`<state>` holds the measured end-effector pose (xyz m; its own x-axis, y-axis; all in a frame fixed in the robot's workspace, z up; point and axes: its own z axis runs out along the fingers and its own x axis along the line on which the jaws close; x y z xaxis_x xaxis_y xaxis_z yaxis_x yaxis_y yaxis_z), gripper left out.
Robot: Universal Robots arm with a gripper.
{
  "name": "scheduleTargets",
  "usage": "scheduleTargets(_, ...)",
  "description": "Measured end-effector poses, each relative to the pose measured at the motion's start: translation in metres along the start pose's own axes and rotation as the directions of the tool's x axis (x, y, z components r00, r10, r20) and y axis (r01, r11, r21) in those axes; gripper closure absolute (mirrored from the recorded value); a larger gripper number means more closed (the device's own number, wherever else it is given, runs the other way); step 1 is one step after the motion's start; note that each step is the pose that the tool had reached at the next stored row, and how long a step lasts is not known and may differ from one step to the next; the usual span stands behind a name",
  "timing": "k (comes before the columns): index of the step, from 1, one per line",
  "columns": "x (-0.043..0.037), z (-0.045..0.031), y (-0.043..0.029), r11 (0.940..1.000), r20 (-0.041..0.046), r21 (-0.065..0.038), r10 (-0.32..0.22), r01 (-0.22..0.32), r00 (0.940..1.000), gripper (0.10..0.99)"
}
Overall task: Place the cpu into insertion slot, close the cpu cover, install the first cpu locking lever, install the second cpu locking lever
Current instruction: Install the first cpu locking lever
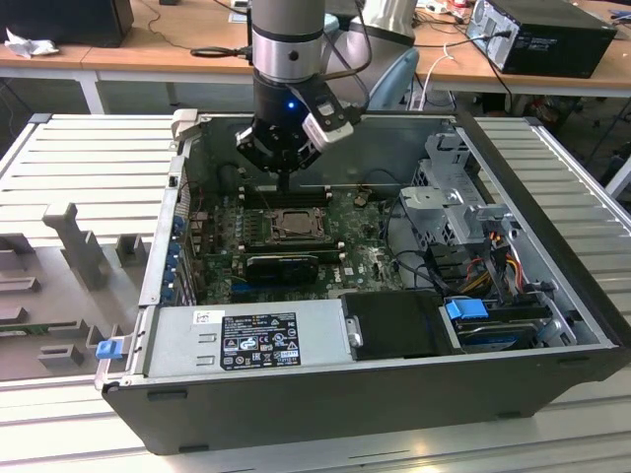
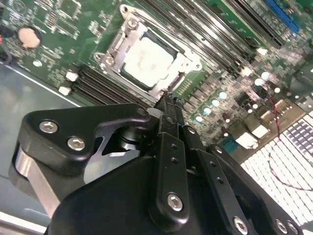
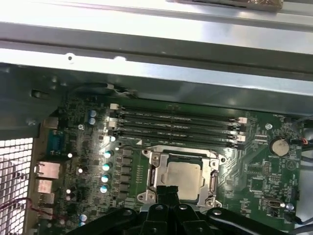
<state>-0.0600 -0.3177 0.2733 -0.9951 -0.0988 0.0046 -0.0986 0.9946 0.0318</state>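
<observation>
From where I stand, a pale grey metal bench top with long raised ribs (image 1: 89, 148) carries everything. A dark grey steel computer tower case (image 1: 325, 409) lies flat across its middle, with the open side facing up. Just beside the case, toward the exterior view's left, a grey moulded fixture plate with upright blocks and recesses (image 1: 77, 241) rests on the same surface. More ribbed top shows past the case on the exterior view's right.

No text legible. Black label (image 1: 258, 340) and small white sticker (image 1: 207, 317) on PSU (image 1: 187, 345) (exterior view) carry print, too small to read; mobo (image 3: 259, 166) markings likewise.
</observation>
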Motion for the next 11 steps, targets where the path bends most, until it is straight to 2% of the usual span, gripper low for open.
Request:
scheduleTargets(6, 0.0100, 0.0015, 0.0013, 0.9993, 0.0012, -0.001, 0.036, -0.036, 0.9993, 0.980)
scheduleTargets(11, 0.0359, 0.0032, 0.0038, 0.9992, 0.0016, -0.006, 0.038, -0.038, 0.9993, 0.980)
